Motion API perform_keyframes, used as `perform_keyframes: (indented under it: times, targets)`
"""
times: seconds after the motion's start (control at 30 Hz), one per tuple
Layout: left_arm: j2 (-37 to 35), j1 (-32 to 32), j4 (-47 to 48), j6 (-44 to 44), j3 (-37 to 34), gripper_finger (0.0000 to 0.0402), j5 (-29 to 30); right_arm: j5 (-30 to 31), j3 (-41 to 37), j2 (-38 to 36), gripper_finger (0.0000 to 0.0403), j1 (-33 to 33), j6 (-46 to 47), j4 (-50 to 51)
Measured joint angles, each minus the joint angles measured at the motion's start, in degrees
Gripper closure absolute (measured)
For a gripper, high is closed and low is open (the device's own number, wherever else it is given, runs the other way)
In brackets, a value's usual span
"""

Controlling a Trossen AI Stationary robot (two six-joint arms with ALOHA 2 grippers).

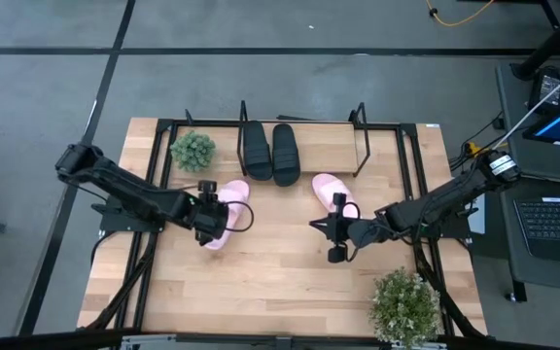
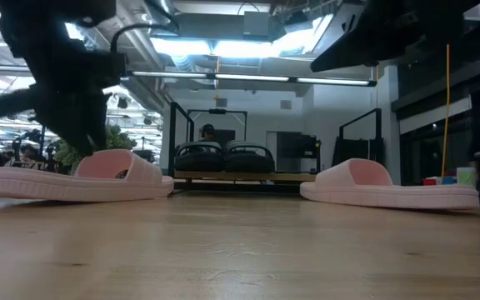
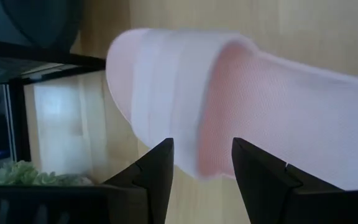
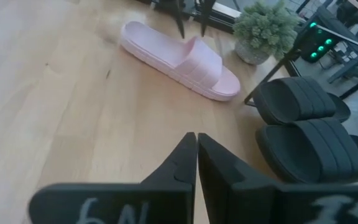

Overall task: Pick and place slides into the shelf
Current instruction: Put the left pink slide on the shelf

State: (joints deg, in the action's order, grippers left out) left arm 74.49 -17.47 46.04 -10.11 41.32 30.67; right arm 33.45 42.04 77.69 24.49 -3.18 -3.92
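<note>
Now the left gripper [image 1: 209,216] hangs partly open over a pink slide [image 1: 227,211] at mid-table, grasping nothing. Two black slides [image 1: 269,152] sit in the shelf [image 1: 362,146] by the table's [image 1: 280,292] far edge. Further right, the right gripper [image 1: 335,233], pinched together and empty, hovers beside the second pink slide [image 1: 332,192].

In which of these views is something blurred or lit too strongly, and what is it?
Left wrist view: the pink slide is very near and soft, its strap washed almost white. Low view: the ceiling lights glare, and the left arm is a dark blurred shape against them. High view: evenly lit. Right wrist view: sharp on the black slides.
</note>
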Motion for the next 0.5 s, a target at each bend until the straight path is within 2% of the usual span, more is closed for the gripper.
perform_keyframes:
  times: [0.1,0.27,0.5]
  targets:
    - [2.92,-0.02,0.04,0.13,0.00,0.0247,1.80,0.02,0.00,0.00,0.0385,-0.50,0.09,0.00]
    - [6.22,0.00,-0.04,0.01,0.00,0.0247,9.08,0.00,0.00,0.00,0.0384,-0.87,1.31,0.04]
    - [9.29,1.23,-0.33,-0.13,0.00,0.0258,7.32,0.00,0.00,0.00,0.0384,-0.87,1.29,0.04]
